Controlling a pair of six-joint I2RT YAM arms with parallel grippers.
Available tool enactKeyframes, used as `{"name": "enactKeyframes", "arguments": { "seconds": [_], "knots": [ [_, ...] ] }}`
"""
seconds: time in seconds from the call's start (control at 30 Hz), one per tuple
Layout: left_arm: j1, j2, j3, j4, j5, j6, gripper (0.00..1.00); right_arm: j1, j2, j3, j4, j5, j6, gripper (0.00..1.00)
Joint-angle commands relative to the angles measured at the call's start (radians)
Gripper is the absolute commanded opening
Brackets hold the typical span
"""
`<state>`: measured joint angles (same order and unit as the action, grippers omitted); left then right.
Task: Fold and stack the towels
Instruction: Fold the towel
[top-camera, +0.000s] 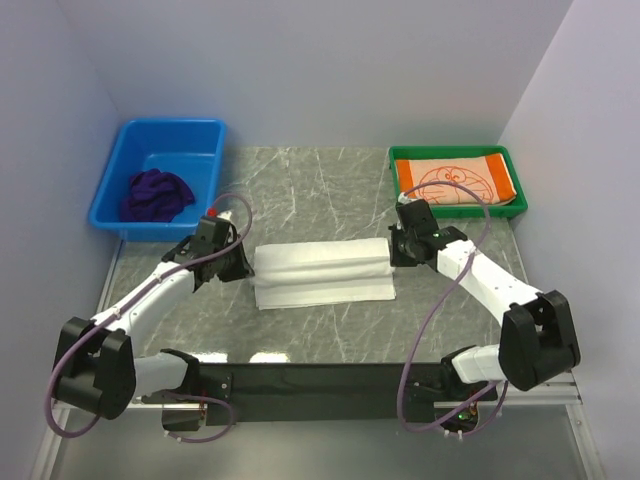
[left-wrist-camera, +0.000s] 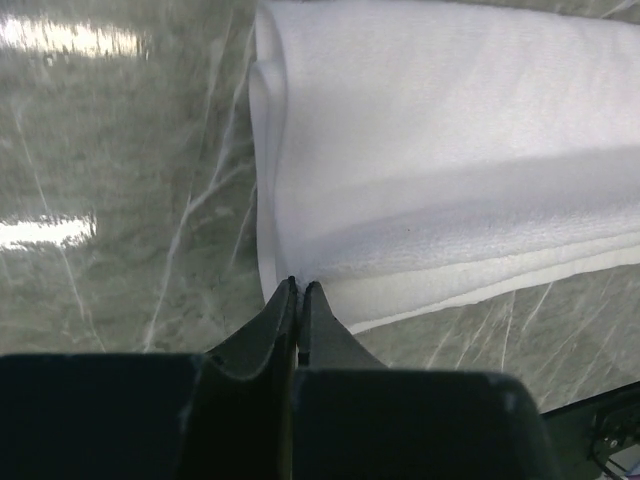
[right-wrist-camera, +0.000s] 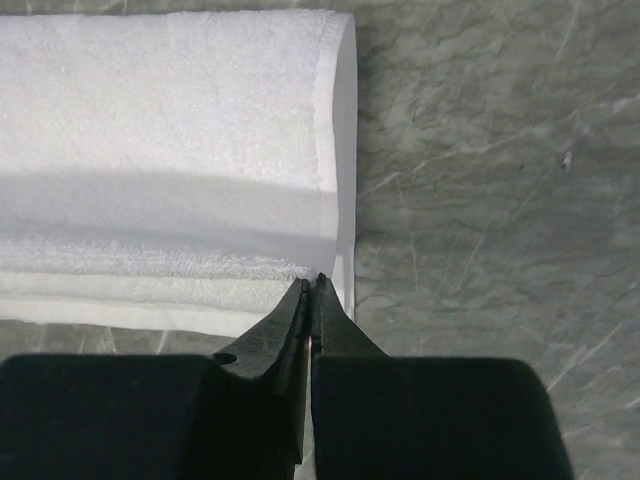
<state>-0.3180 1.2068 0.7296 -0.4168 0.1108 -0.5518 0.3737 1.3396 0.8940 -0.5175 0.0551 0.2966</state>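
We see the white towel (top-camera: 322, 272) folded mid-table (top-camera: 300, 180). The left gripper (left-wrist-camera: 299, 287) sits at its left edge and the right gripper (right-wrist-camera: 313, 283) at its right, both with jaws pressed together on the cloth. The purple towel (top-camera: 157, 194) lies in the blue bin (top-camera: 175, 127) at the far left corner, the orange towel (top-camera: 455, 180) in the green tray (top-camera: 455, 152) at the far right.

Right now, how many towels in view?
3: white towel folded on the table; purple towel bunched in the blue bin; orange printed towel flat in the green tray. Others may hide beneath it.
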Motion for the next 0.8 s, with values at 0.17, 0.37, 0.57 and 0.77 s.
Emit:
{"name": "enactKeyframes", "arguments": {
  "seconds": [0.17, 0.37, 0.57, 0.77],
  "knots": [
    [0.014, 0.043, -0.088, 0.078, -0.028, -0.072, 0.01, -0.012, 0.112, -0.026, -0.052, 0.104, 0.090, 0.00],
    [0.013, 0.103, -0.121, 0.130, -0.017, -0.097, 0.01, -0.013, 0.144, -0.055, -0.026, 0.120, 0.119, 0.01],
    [0.011, 0.076, -0.119, 0.118, -0.040, -0.106, 0.05, -0.010, 0.116, -0.075, -0.006, 0.105, 0.121, 0.12],
    [-0.016, -0.024, -0.081, 0.017, -0.083, -0.114, 0.56, 0.002, 0.007, -0.070, -0.021, 0.060, 0.118, 0.46]
  ]
}}
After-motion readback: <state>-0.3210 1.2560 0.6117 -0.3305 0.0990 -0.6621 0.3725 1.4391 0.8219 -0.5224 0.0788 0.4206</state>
